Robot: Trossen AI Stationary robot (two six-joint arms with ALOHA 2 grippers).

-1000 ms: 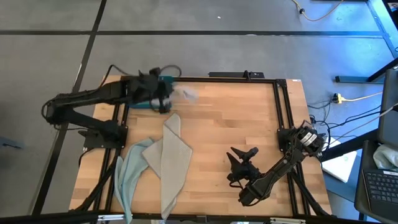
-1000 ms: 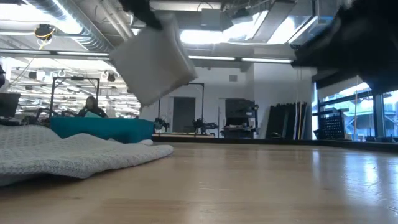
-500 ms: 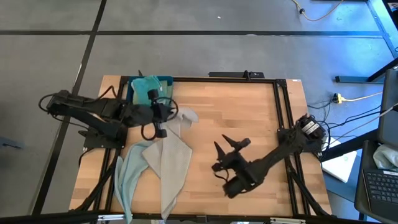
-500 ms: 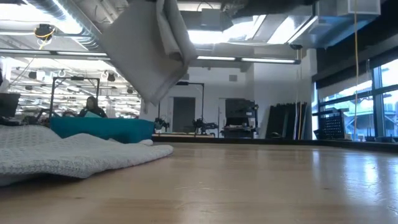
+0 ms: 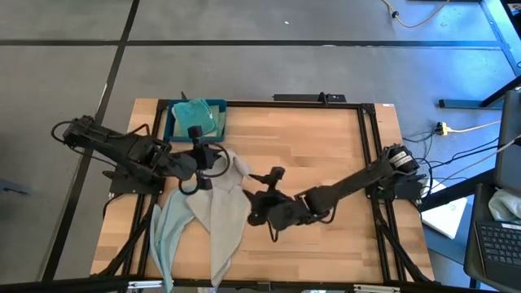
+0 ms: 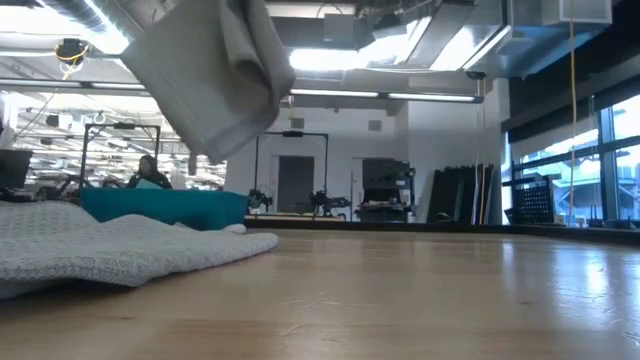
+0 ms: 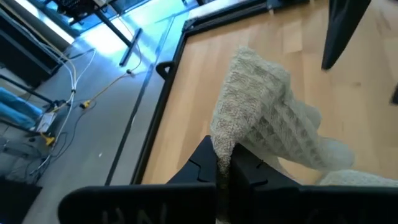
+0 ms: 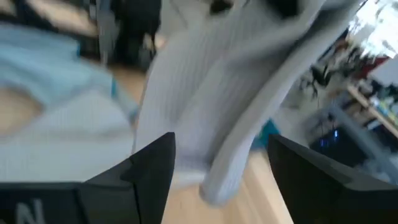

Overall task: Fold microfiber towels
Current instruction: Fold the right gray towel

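My left gripper (image 5: 213, 160) is shut on a light grey towel (image 5: 236, 168), which hangs bunched above the table's middle left (image 6: 215, 80). My right gripper (image 5: 259, 185) has reached across from the right. It stands open, one finger on each side of the towel's lower end (image 8: 221, 177); whether it touches, I cannot tell. Another grey towel (image 5: 221, 218) and a pale blue one (image 5: 167, 232) lie spread flat at the near left. A teal towel (image 5: 194, 112) lies in the dark blue tray (image 5: 172, 130). My left gripper pinches a bunched fold of the light grey towel (image 7: 225, 144) between its two shut fingers. The fingers come from the table's left, slanting downward. The rest of the cloth droops slack past the fingertips and hangs clear of the table.
The tray stands at the far left corner. Bare wood stretches over the table's middle and right (image 5: 326, 146). A black frame runs along the far and right edges (image 5: 368, 138). The room beyond shows in the low view, with a person far off (image 6: 148, 172).
My left gripper has swung from the tray at the far edge toward the table's middle, carrying the grey towel lifted clear. My right gripper has risen and travelled from the near right toward the left, up to the hanging towel.
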